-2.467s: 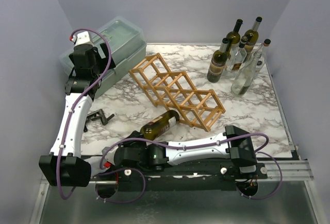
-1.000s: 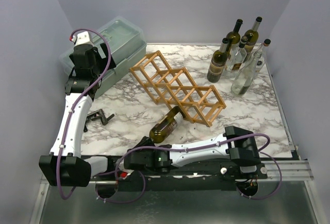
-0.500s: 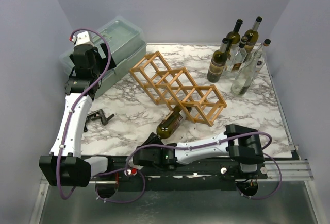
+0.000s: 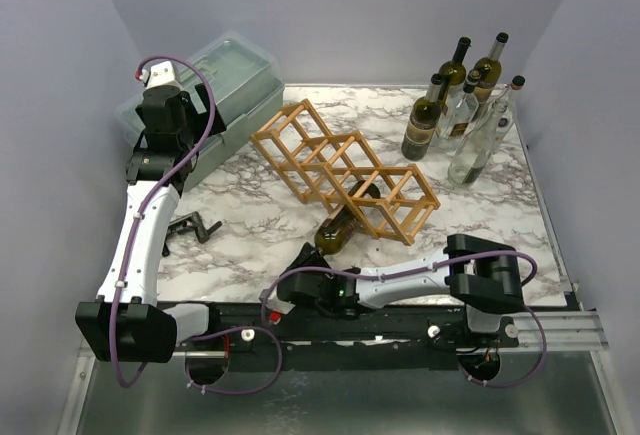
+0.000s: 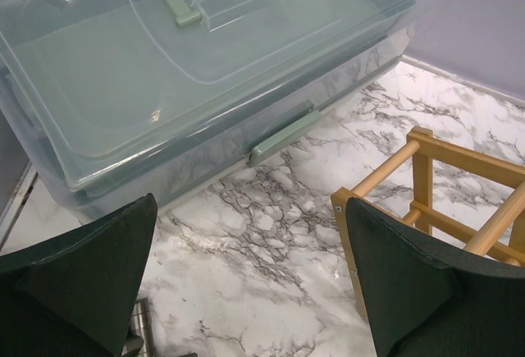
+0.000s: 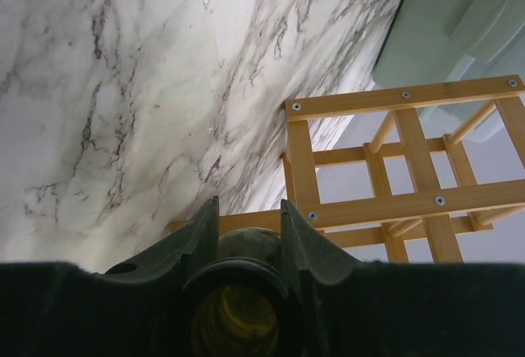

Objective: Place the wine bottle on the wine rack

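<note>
From above, my right arm [image 4: 420,277] lay low along the near edge of the marbled tabletop [image 4: 490,225]; my right fingers [image 4: 306,275] were clamped on the base end of the dark green wine bottle [image 4: 336,232]; the bottle slanted away from me, its neck end reaching in among the slats at the near end of the wine rack [image 4: 345,170]; whether its body touched the tabletop I could not tell; the rack sat at an angle across the middle of the tabletop; a cluster of standing bottles [image 4: 465,115] stood at the far right corner, well apart from the rack; a clear storage box [image 4: 215,80] with a green lid sat at the far left, and my left arm [image 4: 140,225] rose beside it; a small dark object [image 4: 195,225] lay near that arm.

At my left wrist, my left fingers [image 5: 90,275] were spread wide with nothing between them; below them lay bare marble, the storage box with its green latch [image 5: 283,135], and one wooden corner of the rack to the right.

At my right wrist, my right fingers pressed on either side of the bottle's round end; beyond it the rack's slats crossed, with the storage box behind them.
</note>
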Action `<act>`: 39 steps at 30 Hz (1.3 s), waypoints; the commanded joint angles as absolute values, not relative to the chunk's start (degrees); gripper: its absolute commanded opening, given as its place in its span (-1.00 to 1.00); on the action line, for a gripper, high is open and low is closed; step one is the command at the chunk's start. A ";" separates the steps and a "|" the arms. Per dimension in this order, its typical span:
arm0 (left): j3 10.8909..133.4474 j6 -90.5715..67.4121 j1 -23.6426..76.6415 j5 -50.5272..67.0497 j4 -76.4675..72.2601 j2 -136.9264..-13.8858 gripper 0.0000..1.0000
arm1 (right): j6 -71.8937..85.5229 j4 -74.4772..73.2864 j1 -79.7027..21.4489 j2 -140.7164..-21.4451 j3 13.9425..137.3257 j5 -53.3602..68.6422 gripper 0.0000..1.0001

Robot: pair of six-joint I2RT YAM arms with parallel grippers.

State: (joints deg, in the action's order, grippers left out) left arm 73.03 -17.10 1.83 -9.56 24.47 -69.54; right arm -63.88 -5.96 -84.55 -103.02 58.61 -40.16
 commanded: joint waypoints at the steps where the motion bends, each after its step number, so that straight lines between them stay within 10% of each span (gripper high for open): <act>1: 72.67 -17.84 1.32 -8.01 23.32 -69.26 0.97 | -71.58 -0.57 -83.04 -100.13 57.92 -44.02 -0.99; 39: 72.86 -18.81 1.32 -5.54 23.33 -69.93 0.97 | -77.37 10.33 -73.74 -99.10 51.59 -41.86 -0.99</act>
